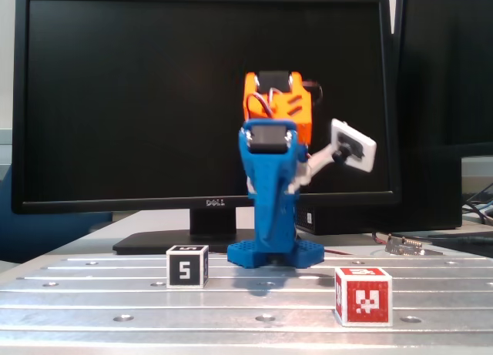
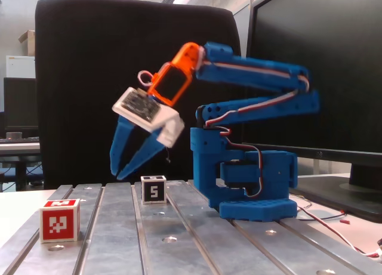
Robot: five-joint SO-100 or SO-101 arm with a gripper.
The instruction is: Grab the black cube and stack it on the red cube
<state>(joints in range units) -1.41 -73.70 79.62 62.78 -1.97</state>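
Note:
The black cube [image 1: 187,266] with a white "5" sits on the metal table, left of the arm's blue base [image 1: 274,255]. In the side-on fixed view the black cube [image 2: 153,189] is low in the middle, just right of and below the fingertips. The red cube [image 1: 363,296] with its pixel pattern stands at the front right, and in the side-on fixed view the red cube [image 2: 59,220] is at the lower left. My gripper [image 2: 117,174] hangs in the air, pointing down, jaws drawn together at the tips and holding nothing. From the front, the gripper [image 1: 267,236] overlaps the base.
A large Dell monitor [image 1: 204,101] stands right behind the arm. A black chair back [image 2: 131,78] fills the background in the side-on fixed view. The slotted aluminium table [image 1: 246,305] has bolt holes. Loose wires [image 2: 334,224] lie beside the base.

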